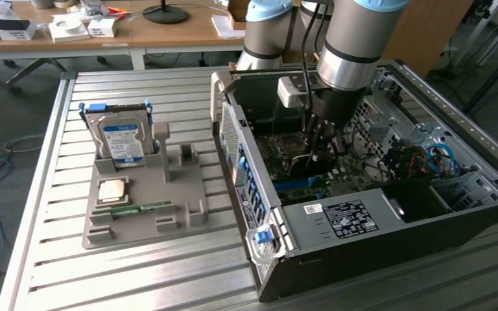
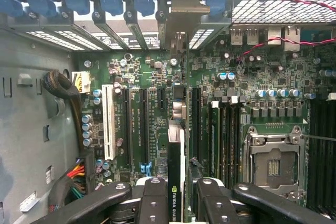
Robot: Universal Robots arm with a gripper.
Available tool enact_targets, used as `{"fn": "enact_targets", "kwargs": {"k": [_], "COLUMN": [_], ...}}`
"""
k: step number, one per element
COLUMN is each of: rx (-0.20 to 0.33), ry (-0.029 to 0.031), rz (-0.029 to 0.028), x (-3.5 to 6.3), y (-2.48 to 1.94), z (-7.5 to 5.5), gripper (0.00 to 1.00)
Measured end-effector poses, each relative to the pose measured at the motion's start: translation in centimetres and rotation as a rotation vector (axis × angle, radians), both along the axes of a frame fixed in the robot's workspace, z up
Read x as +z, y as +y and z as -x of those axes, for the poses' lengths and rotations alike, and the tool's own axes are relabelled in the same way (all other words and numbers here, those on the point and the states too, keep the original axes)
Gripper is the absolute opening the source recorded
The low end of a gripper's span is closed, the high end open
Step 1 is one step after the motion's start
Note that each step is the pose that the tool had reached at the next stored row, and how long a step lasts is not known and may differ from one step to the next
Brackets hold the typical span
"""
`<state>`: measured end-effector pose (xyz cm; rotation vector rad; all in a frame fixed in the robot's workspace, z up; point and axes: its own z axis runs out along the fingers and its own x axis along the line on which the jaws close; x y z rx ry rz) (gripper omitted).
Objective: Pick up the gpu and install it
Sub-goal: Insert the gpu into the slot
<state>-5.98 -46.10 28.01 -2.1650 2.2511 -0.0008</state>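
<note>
Arm (image 1: pixel 353 39): upper part cut off by frame edge | gripper (image 1: pixel 323 152): fingertips hidden inside the case (image 1: pixel 336 220) in the exterior view | gpu (image 2: pixel 177 182): seen edge-on between the fingers (image 2: pixel 152 203), faces hidden, near end cut off by frame edge | label (image 1: pixel 344 219): print too small to read

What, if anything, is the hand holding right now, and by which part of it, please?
The hand is clamped on the gpu, gripping its upper edge from both faces, with the card standing on edge over the motherboard inside the computer case.
</note>
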Motion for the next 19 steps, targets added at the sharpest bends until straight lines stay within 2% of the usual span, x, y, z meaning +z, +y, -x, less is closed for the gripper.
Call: {"fn": "enact_targets", "kwargs": {"k": [19], "rx": [-0.005], "ry": [0.0007], "rz": [-0.0001], "x": [-0.42], "y": [0.00], "z": [-0.06], "gripper": [0.26]}}
